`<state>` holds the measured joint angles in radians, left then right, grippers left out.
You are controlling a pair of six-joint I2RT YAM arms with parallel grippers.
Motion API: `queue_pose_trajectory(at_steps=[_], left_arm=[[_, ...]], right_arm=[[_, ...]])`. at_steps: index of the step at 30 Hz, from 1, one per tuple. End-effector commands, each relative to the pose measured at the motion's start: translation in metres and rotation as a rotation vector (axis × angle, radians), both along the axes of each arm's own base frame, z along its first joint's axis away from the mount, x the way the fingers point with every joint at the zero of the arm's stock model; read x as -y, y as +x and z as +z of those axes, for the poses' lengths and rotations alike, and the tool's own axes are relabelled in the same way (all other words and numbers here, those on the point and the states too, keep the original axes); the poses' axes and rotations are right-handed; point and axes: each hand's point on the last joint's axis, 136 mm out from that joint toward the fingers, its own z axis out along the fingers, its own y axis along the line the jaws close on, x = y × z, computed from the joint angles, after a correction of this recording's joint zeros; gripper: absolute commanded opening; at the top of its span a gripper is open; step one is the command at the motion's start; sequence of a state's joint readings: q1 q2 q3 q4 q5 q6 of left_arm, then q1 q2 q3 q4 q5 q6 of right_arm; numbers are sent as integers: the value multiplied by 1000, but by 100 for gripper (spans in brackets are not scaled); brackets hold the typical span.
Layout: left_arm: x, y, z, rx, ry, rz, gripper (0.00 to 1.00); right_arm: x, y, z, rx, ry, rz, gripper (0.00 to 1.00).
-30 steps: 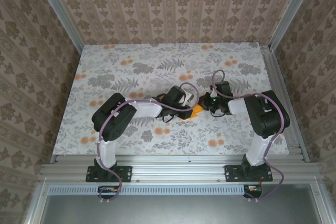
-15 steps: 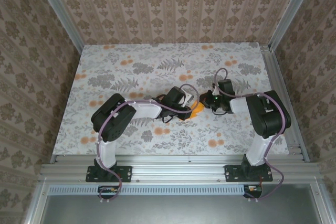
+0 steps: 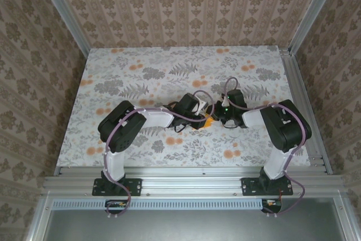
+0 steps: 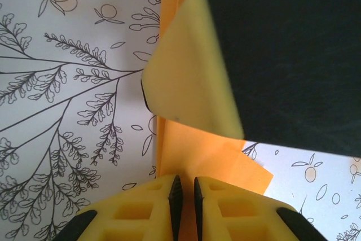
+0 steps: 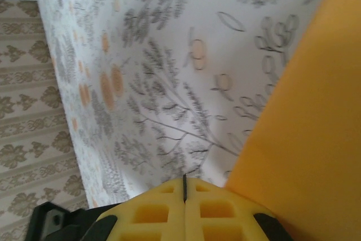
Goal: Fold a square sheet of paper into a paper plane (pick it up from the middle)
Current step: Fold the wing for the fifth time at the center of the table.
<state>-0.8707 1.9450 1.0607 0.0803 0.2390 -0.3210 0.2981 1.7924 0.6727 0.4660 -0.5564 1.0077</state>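
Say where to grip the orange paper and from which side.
Probably the lifted flap of the orange paper, at its curled edge, coming in low from the left gripper's side. It stands clear of the table, so jaws can straddle it; the flat layer offers no edge.

Both arms bent inward, wrists close. L hand (image 4: 184, 189) part open over paper (image 4: 194, 153); R hand (image 5: 184, 187) fingers pressed together.
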Motion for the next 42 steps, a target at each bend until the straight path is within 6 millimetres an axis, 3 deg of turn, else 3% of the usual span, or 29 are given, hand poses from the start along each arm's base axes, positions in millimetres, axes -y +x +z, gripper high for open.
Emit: queue_pose_trajectory(at_steps=[1, 9, 22, 34, 42], left_arm=[[-58, -39, -61, -163, 257, 7, 19], [-68, -41, -64, -153, 302, 6, 17], [-96, -52, -84, -160, 422, -12, 15], [-100, -59, -84, -171, 430, -35, 15], [-104, -63, -86, -181, 442, -41, 15]], right_arm=[[8, 4, -14, -13, -65, -2, 3], [36, 16, -36, -58, -203, -26, 2], [71, 53, -34, -44, -247, -86, 2], [105, 84, -37, -55, -240, -153, 3], [115, 101, -29, -44, -219, -183, 3]])
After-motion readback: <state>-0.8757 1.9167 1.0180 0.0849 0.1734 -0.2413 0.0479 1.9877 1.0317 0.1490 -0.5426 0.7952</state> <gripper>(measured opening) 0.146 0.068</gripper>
